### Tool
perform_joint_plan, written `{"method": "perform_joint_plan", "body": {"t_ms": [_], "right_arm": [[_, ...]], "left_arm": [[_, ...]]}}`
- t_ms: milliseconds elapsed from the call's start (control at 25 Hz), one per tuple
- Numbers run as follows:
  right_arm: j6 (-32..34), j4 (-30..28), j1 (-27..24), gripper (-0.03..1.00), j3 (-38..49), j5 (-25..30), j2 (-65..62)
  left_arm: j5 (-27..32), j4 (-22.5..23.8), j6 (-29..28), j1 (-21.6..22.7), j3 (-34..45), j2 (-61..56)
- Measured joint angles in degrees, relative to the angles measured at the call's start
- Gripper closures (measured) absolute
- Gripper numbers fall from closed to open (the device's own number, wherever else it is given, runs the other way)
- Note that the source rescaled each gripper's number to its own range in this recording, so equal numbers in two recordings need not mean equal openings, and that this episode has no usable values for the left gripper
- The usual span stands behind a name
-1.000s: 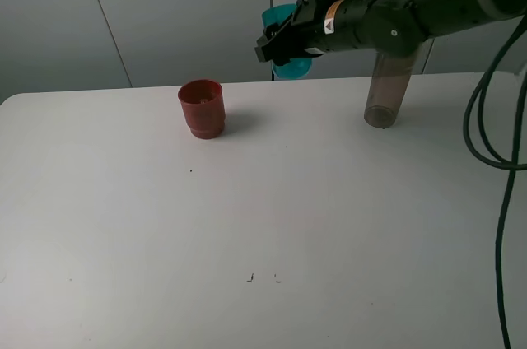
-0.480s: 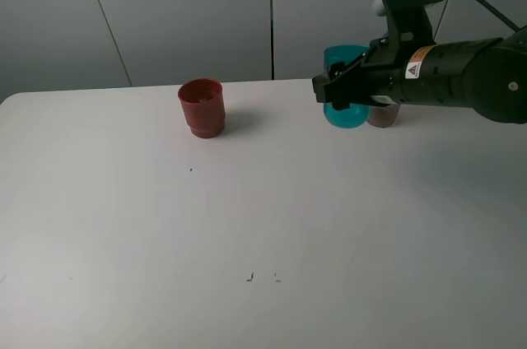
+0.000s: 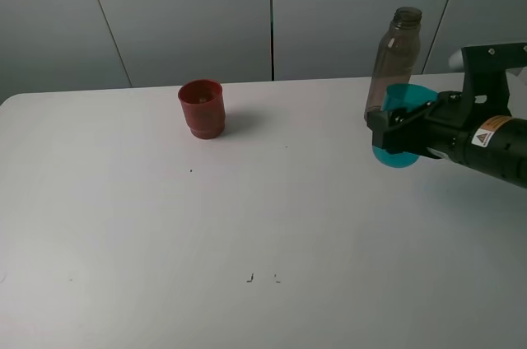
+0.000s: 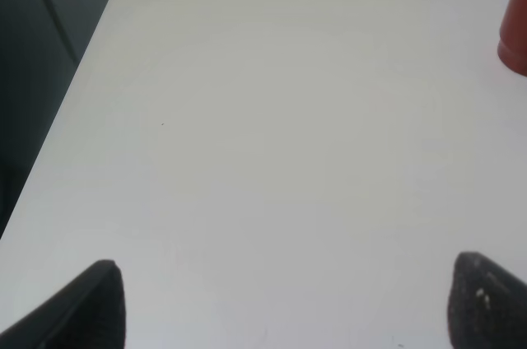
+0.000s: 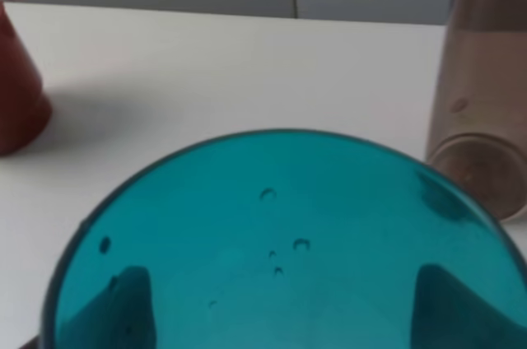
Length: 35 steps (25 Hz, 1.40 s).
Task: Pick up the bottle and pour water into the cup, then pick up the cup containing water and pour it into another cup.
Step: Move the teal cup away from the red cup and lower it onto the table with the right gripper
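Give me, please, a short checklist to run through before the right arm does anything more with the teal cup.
1. Grip: right gripper closed on the teal cup, pads seen through its wall in the wrist view: ok.
2. Teal cup level: appears about upright in the high view: ok.
3. Teal cup resting on the table: no, held above it.
4. Bottle upright, just behind the teal cup: ok; touching it: cannot tell.
5. Red cup upright, well apart: ok.
6. Water left in the teal cup: only droplets visible: cannot tell.
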Motion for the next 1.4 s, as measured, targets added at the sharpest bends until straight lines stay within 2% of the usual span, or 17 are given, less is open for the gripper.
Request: {"method": "perform_joint_plan", "body": {"t_ms": [160,320,480,600,680,920,1400], "right_arm": [[-9.09,4.13,-0.13,0.90,1.50,-2.66,-0.09],[-11.02,4.37,-0.13,0.90,1.59,-7.12,2.68],[-10.89,4.94,-0.13,0.90,1.59,-15.99,10.58],[-9.72,4.94,-0.13,0.90,1.49,-26.08,17.59],[-8.98,5.04,-0.13,0.90,1.15,-29.75,21.82],[-7.78,5.13,-0.13,0.90,-4.28,-30.82,31.93],[-5.42,2.94,-0.13,0.90,-10.56,-31.64,36.22]], "left_arm": [[0.00,0.00,0.00,0.00,0.00,0.00],[0.00,0.00,0.00,0.00,0.00,0.00],[0.00,0.00,0.00,0.00,0.00,0.00],[0.00,0.00,0.00,0.00,0.00,0.00],[0.00,0.00,0.00,0.00,0.00,0.00],[0.00,0.00,0.00,0.00,0.00,0.00],[0.00,0.00,0.00,0.00,0.00,0.00]]}}
